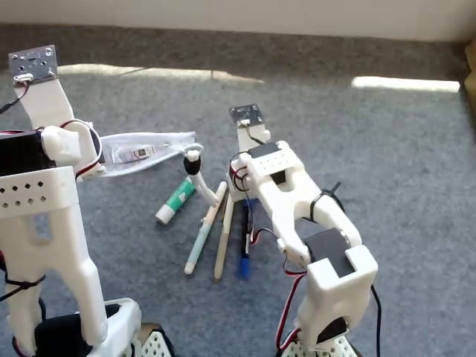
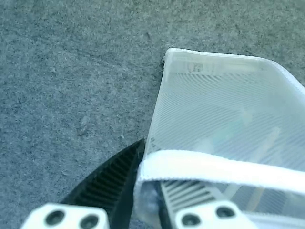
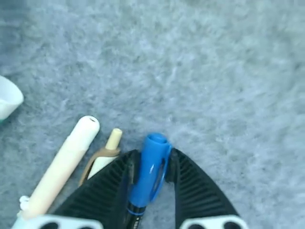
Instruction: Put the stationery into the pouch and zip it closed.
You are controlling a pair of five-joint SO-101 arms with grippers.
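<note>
Four pieces of stationery on the grey, carpet-like surface (image 1: 387, 186), lying out in front of the two arms. Farthest left and a little farther back, a green-and-white stick (image 1: 175, 201). Next to it, a white pen with a pale teal barrel (image 1: 201, 236). Just beside that, a slim cream pen (image 1: 222, 242) with a tan clip. Rightmost, a blue pen (image 1: 244, 259). All three pens roughly parallel, close together, none of them inside the pouch (image 2: 219, 109). Right gripper (image 3: 152, 153) lowered over the blue pen at its capped, clipped end. Jaws slightly parted and closing, one ribbed black finger (image 3: 114, 186) on either side of the cap, the pen lying flat between them with only slim gaps. Cream pen just to the left of that gripper, apart from it. Left gripper (image 2: 152, 191) clenched on the pouch, pinching the white-banded edge of the white mesh between its jaws. Pouch held left of the stationery and farther back, stretching rightward from the left arm, its right end near the far tip of the green-and-white stick. Clear of the surface; not possible to tell whether the zip is open. Small white-and-black piece (image 1: 193, 159) at the pouch's right end, kind unclear. Faint pale shapes visible through the mesh in the left wrist view.
</note>
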